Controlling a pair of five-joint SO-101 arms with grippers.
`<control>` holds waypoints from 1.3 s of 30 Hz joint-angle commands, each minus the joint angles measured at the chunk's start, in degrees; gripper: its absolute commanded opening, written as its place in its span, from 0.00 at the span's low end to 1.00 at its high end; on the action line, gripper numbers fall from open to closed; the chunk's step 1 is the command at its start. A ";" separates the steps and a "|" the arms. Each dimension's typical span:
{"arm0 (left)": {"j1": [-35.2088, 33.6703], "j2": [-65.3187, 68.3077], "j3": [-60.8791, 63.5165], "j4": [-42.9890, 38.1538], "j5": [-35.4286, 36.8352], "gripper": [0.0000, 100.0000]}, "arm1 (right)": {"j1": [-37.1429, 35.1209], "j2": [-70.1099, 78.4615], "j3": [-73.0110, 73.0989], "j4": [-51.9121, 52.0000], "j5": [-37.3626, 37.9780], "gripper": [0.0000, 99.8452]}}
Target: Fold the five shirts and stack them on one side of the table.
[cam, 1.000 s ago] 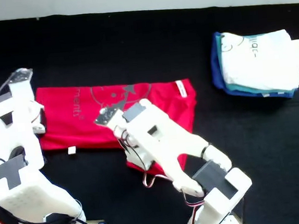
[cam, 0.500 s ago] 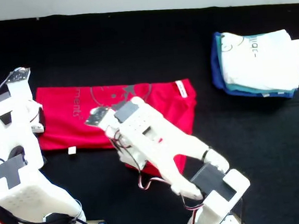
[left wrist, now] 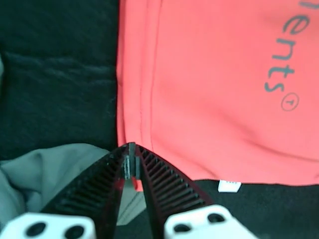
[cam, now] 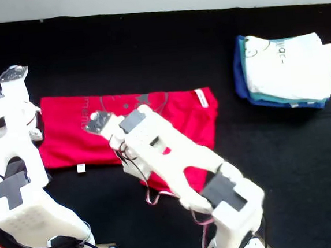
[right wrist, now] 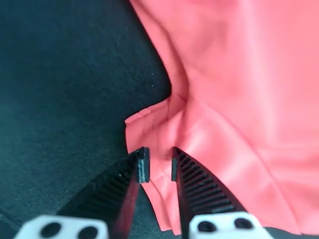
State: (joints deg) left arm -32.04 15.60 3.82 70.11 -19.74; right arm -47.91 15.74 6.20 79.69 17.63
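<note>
A red shirt (cam: 153,116) lies spread on the black table (cam: 147,50), folded lengthwise. My left arm (cam: 8,143) stands at its left end. In the left wrist view the left gripper (left wrist: 130,162) is shut, its tips above the left edge of the red shirt (left wrist: 209,99) near the corner, with a small white tag (left wrist: 229,186) off to the right. My right arm (cam: 168,158) reaches over the shirt's middle. The right gripper (right wrist: 158,164) is open by a narrow gap, straddling the sleeve corner of the red shirt (right wrist: 234,99).
A stack of folded shirts (cam: 285,70), white on top with teal and blue beneath, sits at the back right. Bare black table lies beyond the red shirt and to the right of the right arm.
The right arm has swung left across the red shirt, toward its lower sleeve. The left arm's wrist has risen and shifted slightly left and back.
</note>
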 commanded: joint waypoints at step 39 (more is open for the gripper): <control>0.31 -0.48 6.90 -13.19 0.26 0.01 | -3.12 -10.24 7.25 -0.31 0.53 0.01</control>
State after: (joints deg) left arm -31.34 15.52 12.79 56.92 -19.74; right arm -49.49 8.44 10.68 81.71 17.63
